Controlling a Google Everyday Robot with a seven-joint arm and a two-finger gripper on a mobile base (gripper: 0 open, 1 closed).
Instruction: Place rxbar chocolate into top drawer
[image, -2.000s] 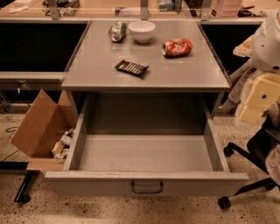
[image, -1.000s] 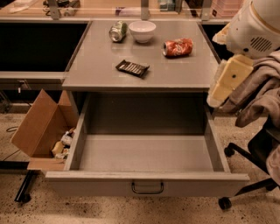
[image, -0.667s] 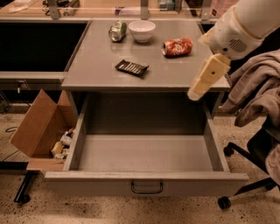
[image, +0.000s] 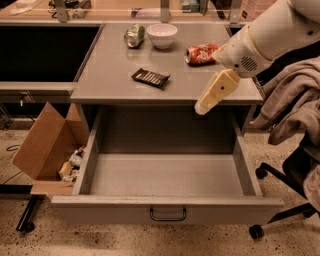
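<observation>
Grey tabletop (image: 110, 60) holds the rxbar chocolate (image: 150, 77), lying flat near its middle. It looks light, thin and slippery, so pinch it across its narrow width. The end effector (image: 204, 103) hangs at 4 o'clock from it; it is fully open. The top drawer (image: 100, 207) sits open at 6 o'clock.

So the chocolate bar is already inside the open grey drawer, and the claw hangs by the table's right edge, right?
No: the camera view shows the small flat dark-wrapped chocolate bar lying on the grey table top, not inside the open grey drawer. The cream claw does hang by the table's right edge.
</observation>
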